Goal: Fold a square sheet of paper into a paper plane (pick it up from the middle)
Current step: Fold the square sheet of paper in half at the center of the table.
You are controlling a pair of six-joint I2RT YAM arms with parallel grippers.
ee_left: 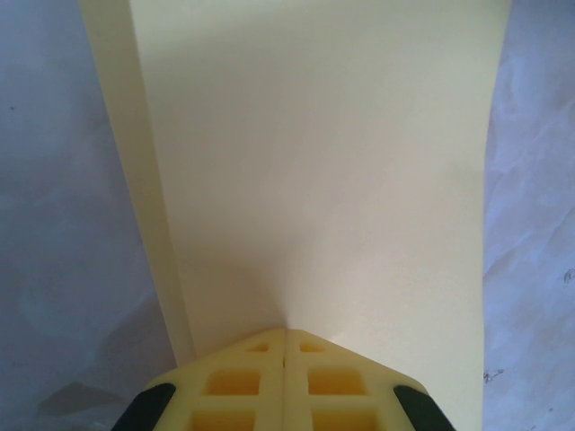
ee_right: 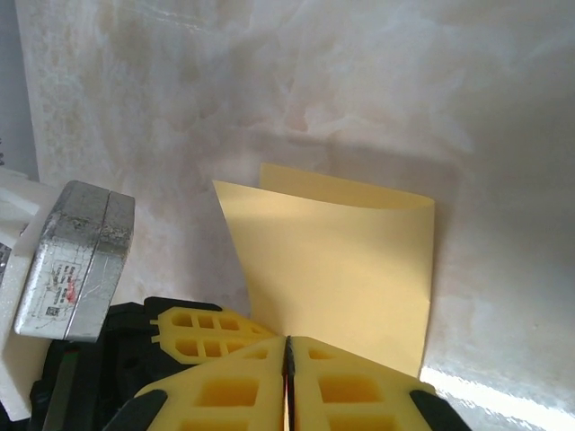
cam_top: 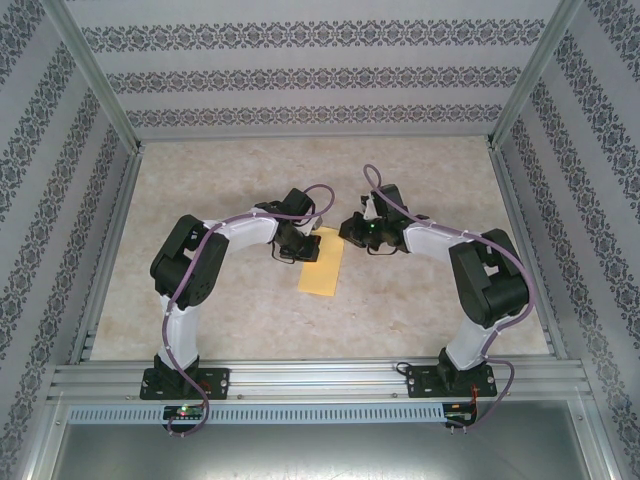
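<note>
The square sheet of paper (cam_top: 320, 266) is yellow and folded into a narrow rectangle, lying mid-table between both arms. My left gripper (cam_top: 306, 247) is at its far end; its jaws (ee_left: 285, 332) are pressed together and the paper (ee_left: 314, 162) puckers out from their tip. My right gripper (cam_top: 352, 232) meets the same end from the right. Its jaws (ee_right: 288, 341) are shut, and the paper (ee_right: 341, 269) spreads away from their tip, its far edge curling up. The left gripper's fingers (ee_right: 202, 334) sit just beside them.
The table (cam_top: 420, 180) is beige and marbled, inside an aluminium frame (cam_top: 320, 380) with patterned walls. A silver block (ee_right: 76, 260) on the left arm's wrist is close on the left of the right gripper. Purple cables run along both arms.
</note>
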